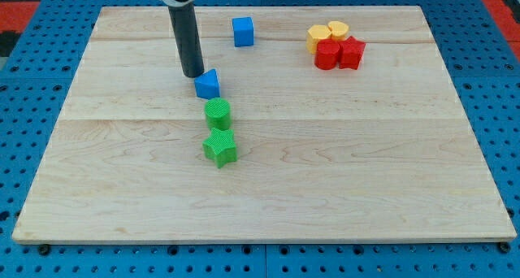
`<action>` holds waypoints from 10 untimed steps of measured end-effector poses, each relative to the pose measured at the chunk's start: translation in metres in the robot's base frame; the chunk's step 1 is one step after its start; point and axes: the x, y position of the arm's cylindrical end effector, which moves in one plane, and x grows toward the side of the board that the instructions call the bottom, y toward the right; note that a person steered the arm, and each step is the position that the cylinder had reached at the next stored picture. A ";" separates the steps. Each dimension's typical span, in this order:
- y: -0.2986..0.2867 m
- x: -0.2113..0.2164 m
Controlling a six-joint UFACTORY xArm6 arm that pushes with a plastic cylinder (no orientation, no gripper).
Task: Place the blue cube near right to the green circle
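Currently my tip (pixel 193 73) sits left of centre on the far half of the wooden board (pixel 366 164), touching or just left of the blue triangular block (pixel 208 84). I have no pincer, only the rod. Nearer lie the green circle (pixel 218 113) and green star (pixel 220 147). The blue cube (pixel 243 32) stands far, right of the rod. Far right cluster two yellow blocks (pixel 327 34) and two red blocks (pixel 340 53).

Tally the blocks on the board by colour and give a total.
Blue: 2, the cube and the wedge-like block
Green: 2, the circle and the star
Yellow: 2, and
Red: 2, and
Total: 8
My tip sits just left of the blue wedge-like block.
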 end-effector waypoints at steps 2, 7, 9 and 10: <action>-0.034 -0.083; 0.075 -0.141; 0.094 -0.105; 0.094 -0.101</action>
